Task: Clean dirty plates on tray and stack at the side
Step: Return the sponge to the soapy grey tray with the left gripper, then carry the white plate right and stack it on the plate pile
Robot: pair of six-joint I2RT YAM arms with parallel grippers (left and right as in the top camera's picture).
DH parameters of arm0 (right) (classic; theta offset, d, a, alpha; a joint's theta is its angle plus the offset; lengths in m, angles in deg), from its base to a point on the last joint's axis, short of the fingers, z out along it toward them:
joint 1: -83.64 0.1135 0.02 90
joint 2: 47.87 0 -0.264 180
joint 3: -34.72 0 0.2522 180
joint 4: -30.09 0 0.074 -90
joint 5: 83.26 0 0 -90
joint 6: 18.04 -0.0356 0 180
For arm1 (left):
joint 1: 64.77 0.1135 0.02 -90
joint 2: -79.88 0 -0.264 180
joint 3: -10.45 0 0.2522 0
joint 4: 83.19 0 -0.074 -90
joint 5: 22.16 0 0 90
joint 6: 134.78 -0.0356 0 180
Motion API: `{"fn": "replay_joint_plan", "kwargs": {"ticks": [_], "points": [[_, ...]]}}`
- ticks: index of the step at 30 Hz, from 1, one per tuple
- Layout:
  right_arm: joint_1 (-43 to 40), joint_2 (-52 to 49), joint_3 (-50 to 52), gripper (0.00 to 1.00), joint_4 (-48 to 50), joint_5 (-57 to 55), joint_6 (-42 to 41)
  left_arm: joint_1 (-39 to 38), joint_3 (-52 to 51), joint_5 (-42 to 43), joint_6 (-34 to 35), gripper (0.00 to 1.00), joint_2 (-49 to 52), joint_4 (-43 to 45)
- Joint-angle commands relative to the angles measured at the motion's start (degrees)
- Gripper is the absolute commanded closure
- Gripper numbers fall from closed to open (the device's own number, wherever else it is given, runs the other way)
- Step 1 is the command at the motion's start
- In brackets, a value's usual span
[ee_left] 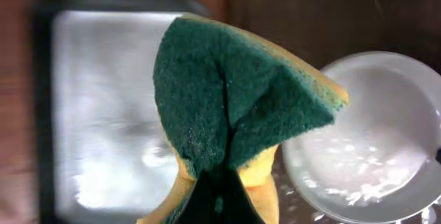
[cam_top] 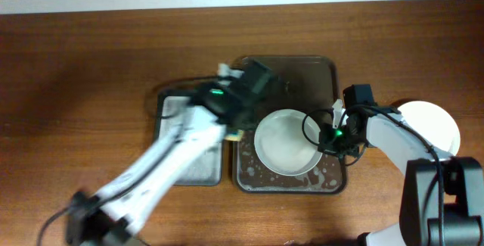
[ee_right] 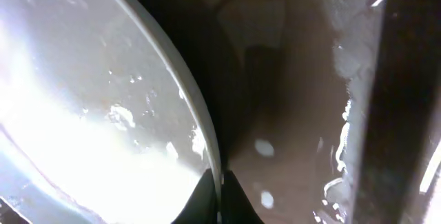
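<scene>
Pinching a green-yellow sponge (ee_left: 234, 107), left gripper (ee_left: 222, 182) hangs above the suds tray (cam_top: 170, 110) edge; right gripper (ee_right: 220, 195) is clamped on the right rim of a wet plate (cam_top: 283, 144) lying in the tray (cam_top: 302, 76). Farther right, a second plate (cam_top: 432, 125) sits on the table (cam_top: 91, 87).

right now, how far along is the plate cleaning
Done: at least one side plate sits right of the tray; how many are stacked I cannot tell. In hand: the right gripper pinches the rim of the wet plate on the tray, the left gripper holds the sponge beside it. Left: finish that plate and stack it.
</scene>
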Motion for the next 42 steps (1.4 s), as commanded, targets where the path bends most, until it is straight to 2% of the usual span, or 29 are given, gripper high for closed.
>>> {"fn": "replay_joint_plan", "kwargs": {"ticks": [1,3,6,7,8,11,13,17,18,19,20,27,34,37,39,41,42], "points": [[-0.4,6.5,0.5,0.96,-1.4,-1.6,1.4,7.8,-2.3,2.6,-7.9,1.0,-4.6,-2.4],[-0.4,10.1,0.5,0.96,-2.6,-2.1,1.4,10.8,-8.0,2.8,-7.9,1.0,-4.6,-0.8],[-0.2,17.0,0.5,0.96,-6.1,-6.9,1.1,13.2,-19.6,6.7,-8.8,0.97,-4.6,8.3],[0.0,18.6,0.5,0.96,-6.9,-8.4,0.9,13.6,-22.8,7.6,-8.9,0.84,-4.6,11.5],[0.5,21.0,0.5,0.96,-8.1,-10.4,0.7,13.8,-25.0,7.9,-8.9,0.76,-4.6,13.6],[2.6,27.5,0.4,0.96,-10.6,-16.7,-0.7,14.5,-24.5,10.8,-9.4,0.55,-6.2,14.0],[4.5,30.0,0.3,0.96,-10.8,-20.8,-0.8,14.5,-23.6,11.9,-9.6,0.47,-9.2,13.6],[11.5,33.6,0.2,0.96,-9.9,-31.3,-0.9,15.2,-22.4,14.6,-11.1,0.26,-19.8,12.9],[13.5,33.9,-0.1,0.96,-10.0,-34.2,-1.8,15.3,-22.4,15.0,-11.1,0.18,-23.5,12.4],[16.8,34.0,-0.9,0.96,-9.9,-38.4,-2.3,15.3,-22.4,15.0,-11.1,0.05,-28.0,11.7],[19.0,34.0,-1.5,0.96,-9.9,-41.0,-2.4,15.3,-22.4,15.0,-11.1,0.0,-31.8,11.0],[36.6,34.0,-4.4,0.96,-10.6,-65.0,-4.5,15.3,-22.4,14.5,-11.1,0.0,-46.7,7.8],[51.8,34.0,-4.4,0.96,-13.1,-85.4,-4.4,15.3,-22.4,14.5,-11.1,0.0,-49.2,7.2],[56.5,33.9,-4.4,0.96,-13.2,-87.3,-4.4,15.3,-22.4,14.5,-11.1,0.0,-49.2,7.2],[57.6,33.7,-4.4,0.96,-14.6,-90.2,-4.4,15.3,-22.4,14.5,-11.1,0.0,-49.2,7.2],[57.9,33.6,-4.4,0.96,-12.1,-88.8,-4.2,15.3,-22.4,14.5,-11.1,0.0,-49.2,7.2],[57.7,33.3,-4.4,0.96,-12.6,-89.6,-1.7,15.3,-22.4,14.5,-11.1,0.0,-49.2,7.2]]}}
